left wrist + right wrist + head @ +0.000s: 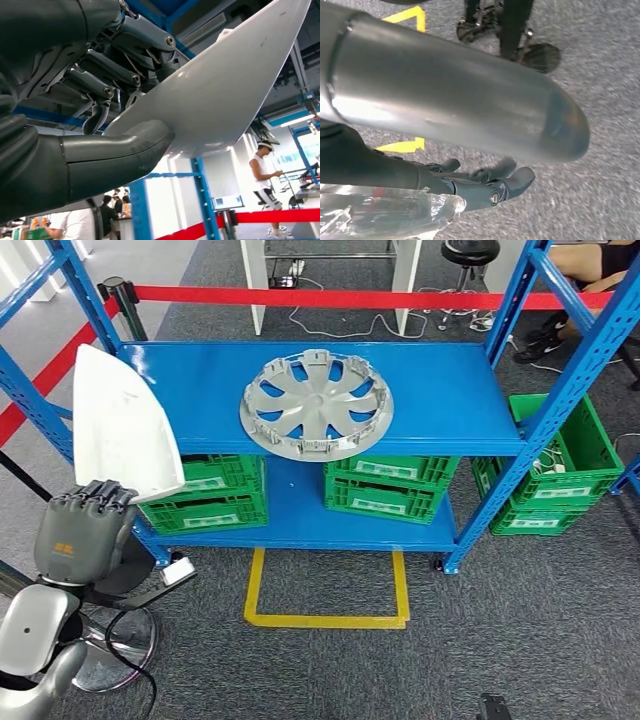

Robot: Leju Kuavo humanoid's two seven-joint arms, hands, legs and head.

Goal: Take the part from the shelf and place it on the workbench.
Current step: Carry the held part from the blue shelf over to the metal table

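White part [121, 425]: long axis upright, narrow end up, left of hubcap [317, 405]. Left hand [83, 530] grasps lower edge, fingers [98, 82] clamped. Right hand [486, 182] hangs, fingers released.

A silver wheel cover [317, 406] lies on the upper board; green crates [381, 486] (several) sit below, beside yellow floor tape [326, 618].
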